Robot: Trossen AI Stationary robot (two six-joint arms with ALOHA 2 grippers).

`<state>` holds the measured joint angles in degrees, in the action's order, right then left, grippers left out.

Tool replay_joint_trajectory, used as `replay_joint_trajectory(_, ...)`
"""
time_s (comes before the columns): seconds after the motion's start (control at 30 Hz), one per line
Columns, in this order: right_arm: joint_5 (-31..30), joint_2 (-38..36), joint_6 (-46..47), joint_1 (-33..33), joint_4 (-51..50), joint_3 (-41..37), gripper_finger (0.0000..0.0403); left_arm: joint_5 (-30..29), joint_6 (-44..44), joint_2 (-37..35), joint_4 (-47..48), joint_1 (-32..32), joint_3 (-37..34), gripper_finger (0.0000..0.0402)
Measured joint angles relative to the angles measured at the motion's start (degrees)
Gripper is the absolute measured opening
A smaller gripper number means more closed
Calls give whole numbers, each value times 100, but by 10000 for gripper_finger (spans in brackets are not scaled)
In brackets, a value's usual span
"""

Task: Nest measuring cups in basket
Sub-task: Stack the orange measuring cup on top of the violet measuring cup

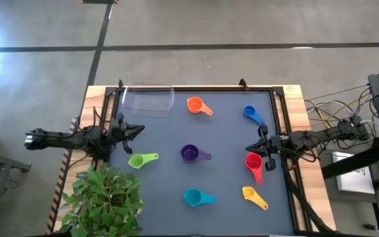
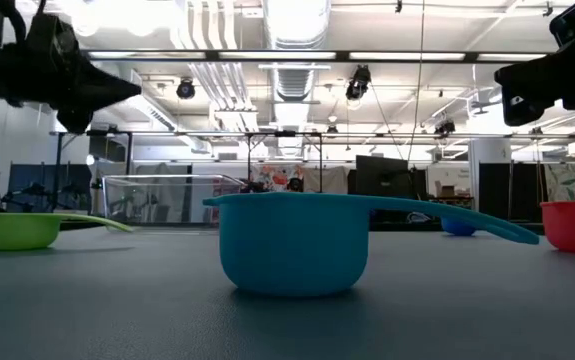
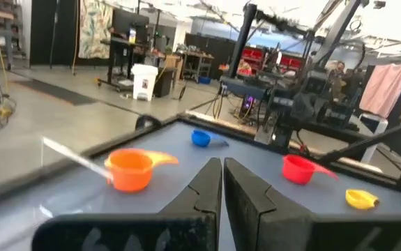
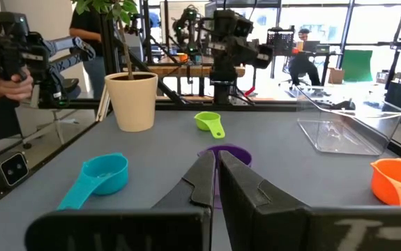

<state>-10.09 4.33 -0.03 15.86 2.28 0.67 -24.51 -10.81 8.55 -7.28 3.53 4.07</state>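
Several measuring cups lie apart on the dark table, each resting on its base: orange [image 1: 196, 105], blue [image 1: 252, 114], purple [image 1: 190, 154], red [image 1: 254, 163], green [image 1: 140, 160], teal [image 1: 194, 197] and yellow [image 1: 252, 195]. The clear basket [image 1: 148, 99] stands at the far left with nothing in it. My left gripper [image 1: 140, 130] hovers shut at the left edge, between the basket and the green cup, pointing level across the table. My right gripper [image 1: 252, 146] hovers shut at the right edge, just above and beside the red cup. Neither touches anything.
A potted plant [image 1: 103, 201] stands at the near left corner. A raised black frame [image 1: 196, 89] borders the table. Cables and gear [image 1: 347, 128] lie beyond the right edge. A person's hand [image 4: 5, 80] holds a device beyond the table.
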Motion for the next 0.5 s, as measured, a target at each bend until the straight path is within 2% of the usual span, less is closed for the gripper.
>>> replay_joint_trajectory(0.13, 0, 1, 0, 0, 1, -2, 9, -24, 301, 430, 2, 0, 485, 4)
replay_joint_trajectory(0.27, 0, 1, 0, 0, -1, -2, 9, -215, 645, 1205, 107, 0, 1104, 29)
replay_joint_trajectory(0.5, 0, 1, 0, 0, 0, -1, 9, -750, 1093, 3504, 142, -40, 2267, 100)
